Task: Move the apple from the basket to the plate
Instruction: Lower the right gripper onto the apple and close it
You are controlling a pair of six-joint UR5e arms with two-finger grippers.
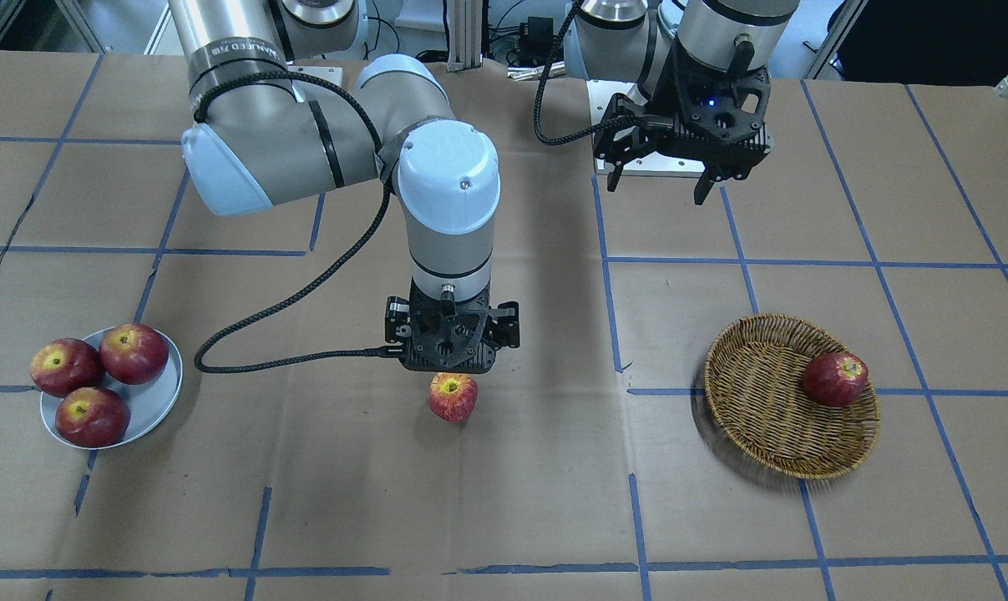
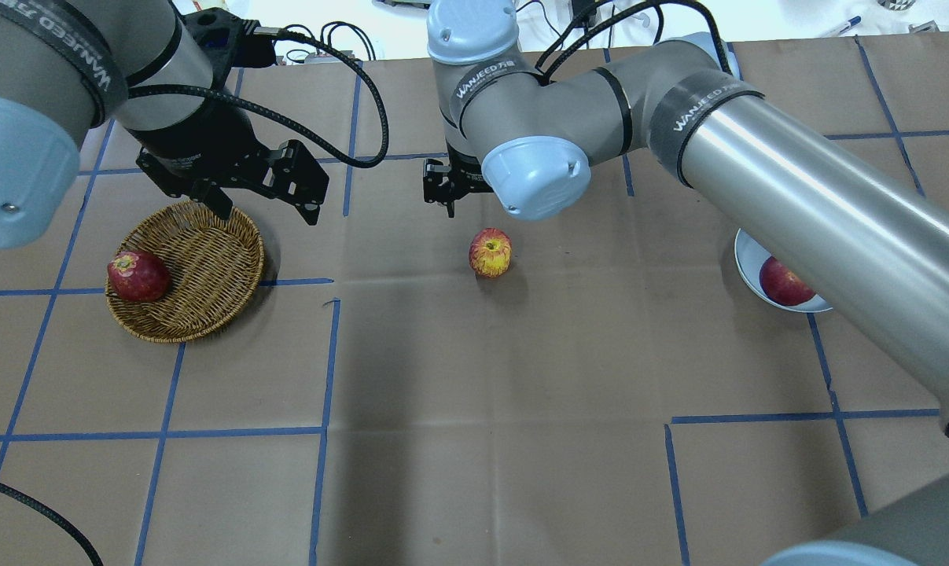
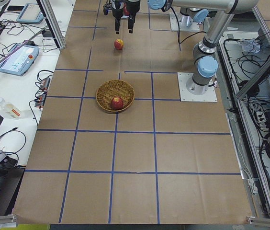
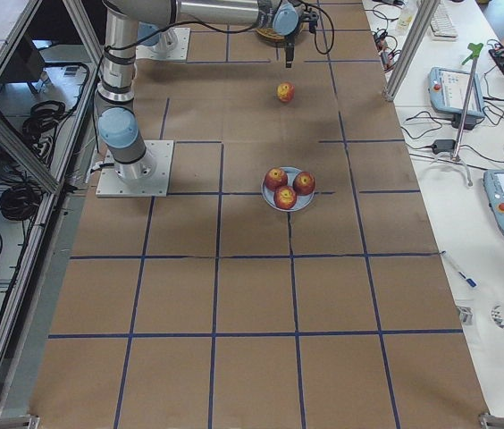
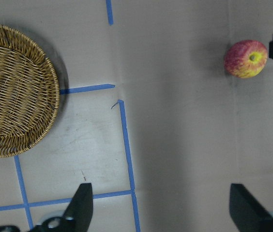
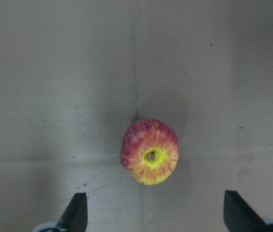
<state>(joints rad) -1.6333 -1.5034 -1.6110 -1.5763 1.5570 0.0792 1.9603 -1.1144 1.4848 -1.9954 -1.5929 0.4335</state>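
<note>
From the front we see the streaky pinkish-red apple (image 1: 453, 397) lying on the brown cardboard tabletop (image 1: 504, 501) (blue tape (image 1: 804, 264) squares it off), well apart from both the woven brown wicker basket (image 1: 754, 401) and the small pale grey-blue plate (image 1: 154, 399). From the left end, a white bench (image 3: 25, 86) carrying a grey-blue teach pendant (image 3: 17, 58) runs alongside. Right wrist: the right arm's fingers (image 6: 77, 212) stand spread above the apple. Left wrist: the left arm's fingers (image 5: 82, 205) stand spread over the tabletop near the basket.
</note>
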